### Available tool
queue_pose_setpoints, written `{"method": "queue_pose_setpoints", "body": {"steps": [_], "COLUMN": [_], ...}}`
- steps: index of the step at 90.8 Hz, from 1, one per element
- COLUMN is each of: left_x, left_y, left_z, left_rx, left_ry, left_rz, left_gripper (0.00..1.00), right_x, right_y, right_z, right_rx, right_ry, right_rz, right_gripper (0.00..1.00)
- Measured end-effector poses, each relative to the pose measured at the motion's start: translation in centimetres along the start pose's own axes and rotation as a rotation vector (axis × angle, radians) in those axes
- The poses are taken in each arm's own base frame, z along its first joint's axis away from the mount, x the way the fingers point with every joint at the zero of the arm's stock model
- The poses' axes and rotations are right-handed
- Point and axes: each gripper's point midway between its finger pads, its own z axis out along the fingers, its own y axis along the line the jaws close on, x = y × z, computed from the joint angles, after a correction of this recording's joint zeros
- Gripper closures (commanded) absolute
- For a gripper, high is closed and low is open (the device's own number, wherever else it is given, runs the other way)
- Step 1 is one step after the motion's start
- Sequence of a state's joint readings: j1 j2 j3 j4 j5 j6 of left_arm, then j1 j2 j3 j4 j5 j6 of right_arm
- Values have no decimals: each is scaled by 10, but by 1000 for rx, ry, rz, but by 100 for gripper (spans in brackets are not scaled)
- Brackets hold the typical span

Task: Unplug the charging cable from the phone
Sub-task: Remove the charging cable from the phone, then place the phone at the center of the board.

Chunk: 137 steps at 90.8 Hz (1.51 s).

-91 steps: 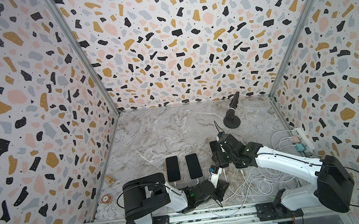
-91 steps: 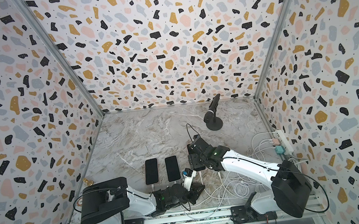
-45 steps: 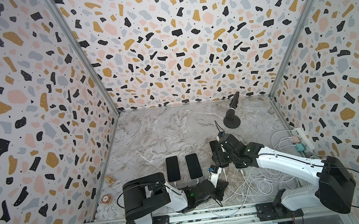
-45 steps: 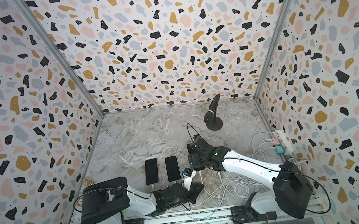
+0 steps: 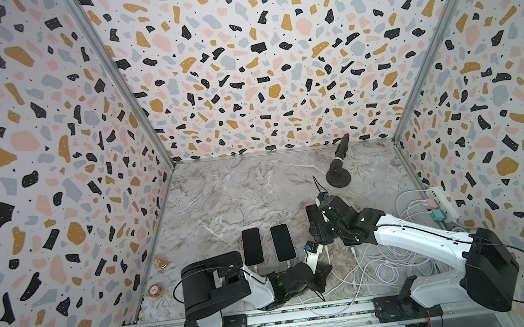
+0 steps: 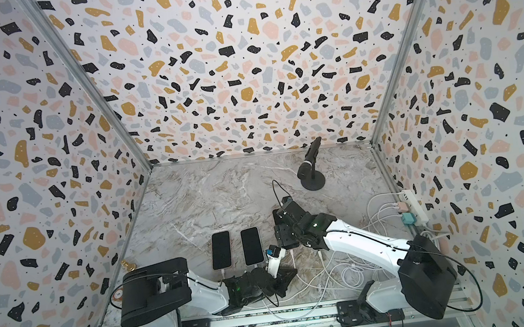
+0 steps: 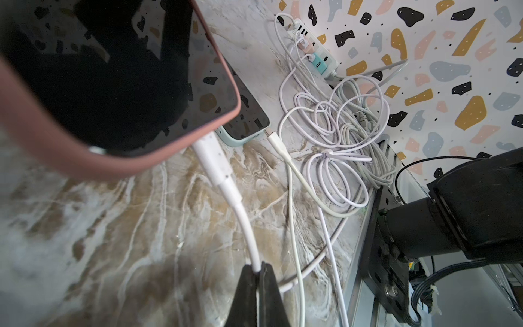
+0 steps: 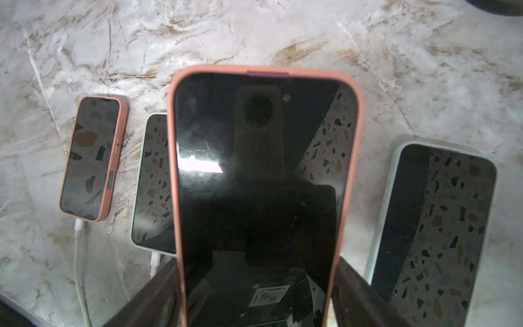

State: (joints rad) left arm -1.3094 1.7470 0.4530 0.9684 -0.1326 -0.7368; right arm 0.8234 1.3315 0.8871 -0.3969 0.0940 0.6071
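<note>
Two claws are engaged. Your left claw is clamped on the white charging cable, whose plug sits in the pink-cased phone; your right claw grips that phone above the worktop.

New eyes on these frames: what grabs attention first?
The pink-cased phone, gripped across its sides by the right hand, fills the right wrist view. Next, the white charging cable plugged into it, pinched in the shut left hand; beyond lies a tangle of white cords beside the power strip.
</note>
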Motion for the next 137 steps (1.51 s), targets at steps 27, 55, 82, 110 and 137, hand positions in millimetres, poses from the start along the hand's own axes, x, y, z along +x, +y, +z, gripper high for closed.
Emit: {"method": "queue_pose_setpoints", "body": {"steps": [27, 55, 82, 110, 137], "left_x": [2, 7, -52, -105, -88], "left_y": [1, 2, -19, 20, 69], "left_z": [2, 2, -54, -174, -218], "left_rx": [-2, -5, -26, -272, -507], "left_ry": [-3, 7, -103, -266, -195], "left_rz": [-7, 2, 64, 42, 56], "left_gripper": [100, 59, 0, 0, 0], "right_x": [-9, -29, -19, -12, 19], "right_y": [3, 7, -11, -30, -52], "right_z": [0, -4, 4, 23, 53], "right_rx": [12, 26, 132, 260, 358], "right_ry": [-2, -49, 22, 100, 204], "right_rz": [-16, -17, -38, -78, -117], "right_gripper": [65, 66, 66, 67, 69]}}
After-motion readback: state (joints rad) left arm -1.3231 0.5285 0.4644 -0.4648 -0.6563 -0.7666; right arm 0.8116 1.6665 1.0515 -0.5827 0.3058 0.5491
